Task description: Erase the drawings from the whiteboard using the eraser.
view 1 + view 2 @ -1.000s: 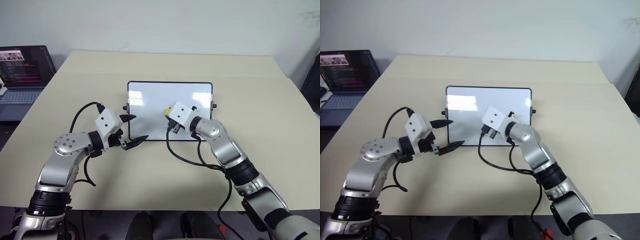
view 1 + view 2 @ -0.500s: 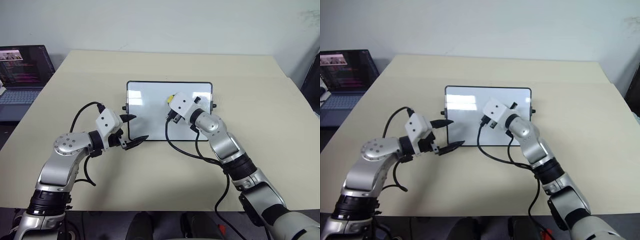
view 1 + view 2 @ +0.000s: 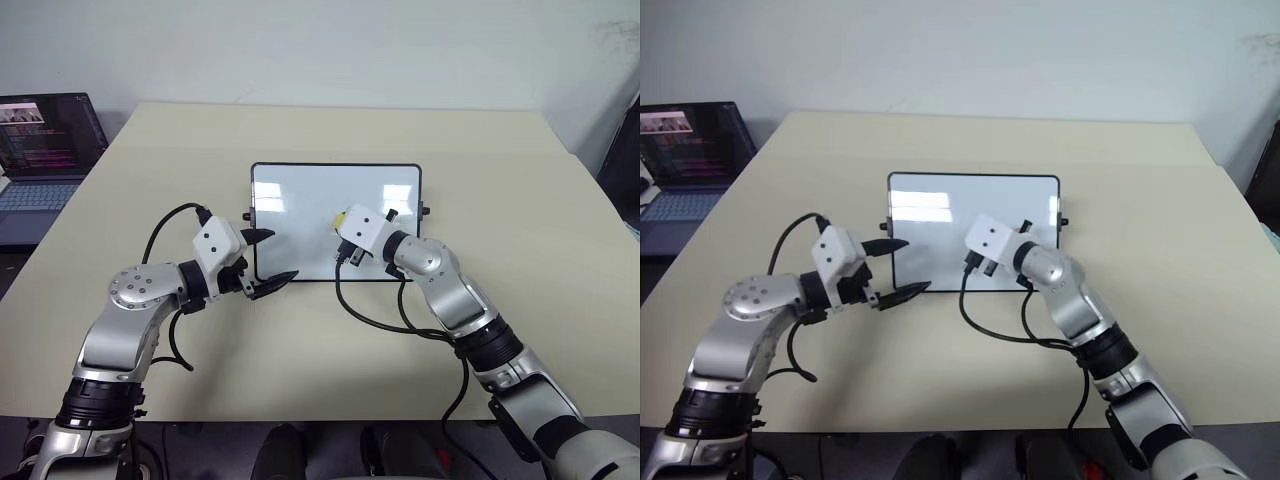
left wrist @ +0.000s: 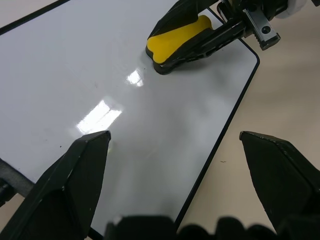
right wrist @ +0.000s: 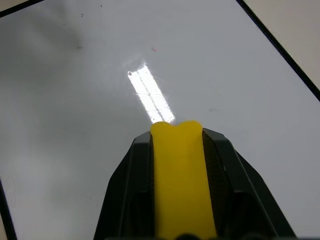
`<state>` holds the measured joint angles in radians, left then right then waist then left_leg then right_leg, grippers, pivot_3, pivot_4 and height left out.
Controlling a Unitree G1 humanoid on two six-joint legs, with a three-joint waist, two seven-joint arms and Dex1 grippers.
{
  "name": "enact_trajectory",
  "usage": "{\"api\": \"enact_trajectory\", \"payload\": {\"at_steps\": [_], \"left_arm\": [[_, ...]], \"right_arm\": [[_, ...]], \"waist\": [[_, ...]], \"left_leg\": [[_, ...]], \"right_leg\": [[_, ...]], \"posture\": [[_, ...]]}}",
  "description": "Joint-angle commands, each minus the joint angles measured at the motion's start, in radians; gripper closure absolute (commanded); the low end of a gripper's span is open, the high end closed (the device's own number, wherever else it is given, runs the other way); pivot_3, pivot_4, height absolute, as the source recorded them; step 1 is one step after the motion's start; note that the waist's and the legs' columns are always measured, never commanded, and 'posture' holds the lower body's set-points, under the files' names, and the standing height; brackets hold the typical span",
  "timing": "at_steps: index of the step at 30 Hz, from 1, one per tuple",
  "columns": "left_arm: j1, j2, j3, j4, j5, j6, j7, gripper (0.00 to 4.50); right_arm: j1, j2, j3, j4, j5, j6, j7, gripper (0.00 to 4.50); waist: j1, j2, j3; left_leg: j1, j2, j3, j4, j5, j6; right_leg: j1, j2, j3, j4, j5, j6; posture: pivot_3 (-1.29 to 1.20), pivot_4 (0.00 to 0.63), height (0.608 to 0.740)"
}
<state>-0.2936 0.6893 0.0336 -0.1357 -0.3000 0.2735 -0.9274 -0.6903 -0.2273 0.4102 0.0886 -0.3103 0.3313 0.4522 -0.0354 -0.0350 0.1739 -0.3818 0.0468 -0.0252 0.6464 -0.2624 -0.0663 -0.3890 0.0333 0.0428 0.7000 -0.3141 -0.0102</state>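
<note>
The whiteboard [image 3: 300,200] stands in the middle of the beige table. My right gripper [image 3: 343,222] is shut on the yellow eraser [image 3: 341,216], which presses on the board's right half. In the right wrist view the eraser [image 5: 180,175] sits between the black fingers [image 5: 132,175] over the glossy white surface. My left gripper [image 3: 272,257] is open at the board's lower left corner, its fingers [image 4: 75,175] spread over the board [image 4: 100,65], holding nothing. The drawings are out of view; the exposed board looks plain white apart from a tiny red speck [image 5: 154,49].
A laptop [image 3: 45,150] with a lit screen stands off the table's far left. Black cables loop from both wrists onto the table [image 3: 300,340] in front of the board. A dark object [image 3: 622,170] stands at the right edge.
My right gripper slid the eraser toward the board's top edge, then back toward the bottom. The left arm has stayed still.
</note>
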Motion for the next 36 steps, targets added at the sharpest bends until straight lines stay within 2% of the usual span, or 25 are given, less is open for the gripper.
{"api": "enact_trajectory", "payload": {"at_steps": [1,11,15,22,36], "left_arm": [[-0.015,0.0,0.004,-0.014,-0.004,-0.009,0.0,0.0],[-0.011,-0.002,0.003,-0.02,-0.002,-0.009,0.002,0.0],[-0.012,-0.006,0.003,-0.022,-0.002,-0.013,0.005,0.0],[-0.014,-0.012,-0.002,-0.024,-0.002,-0.02,0.001,0.0],[-0.062,-0.026,-0.039,-0.01,-0.003,-0.036,-0.025,0.0]], "right_arm": [[-0.033,0.011,-0.035,0.012,-0.013,-0.023,-0.045,3.5],[0.004,0.048,-0.083,-0.052,0.059,-0.003,-0.034,3.5],[0.066,0.077,-0.162,-0.244,0.171,0.116,0.007,3.5],[0.192,0.022,-0.194,-0.497,0.248,0.286,0.052,3.5],[0.394,-0.091,-0.194,-0.637,0.262,0.364,0.029,3.5]], "waist": [[0.0,0.0,0.0],[0.002,0.0,0.0],[0.003,0.0,0.0],[0.004,0.0,0.0],[0.002,0.0,0.0]], "left_leg": [[0.0,0.0,0.0,0.0,0.0,0.0],[-0.001,0.0,0.0,-0.001,0.0,0.0],[-0.003,0.0,-0.001,-0.001,0.0,0.0],[-0.004,0.0,-0.001,-0.001,0.0,0.0],[-0.004,-0.001,0.0,-0.001,0.0,0.0]], "right_leg": [[0.0,0.0,0.0,0.0,0.0,0.0],[0.0,0.0,0.0,-0.001,0.0,0.0],[-0.001,0.0,0.0,-0.002,0.0,0.0],[-0.002,-0.001,-0.001,-0.003,0.0,0.0],[-0.002,0.0,0.0,-0.003,0.0,0.0]], "posture": [[0.0,0.15,0.74],[0.0,0.15,0.74],[0.0,0.15,0.74],[0.0,0.15,0.74],[0.0,0.15,0.74]]}}
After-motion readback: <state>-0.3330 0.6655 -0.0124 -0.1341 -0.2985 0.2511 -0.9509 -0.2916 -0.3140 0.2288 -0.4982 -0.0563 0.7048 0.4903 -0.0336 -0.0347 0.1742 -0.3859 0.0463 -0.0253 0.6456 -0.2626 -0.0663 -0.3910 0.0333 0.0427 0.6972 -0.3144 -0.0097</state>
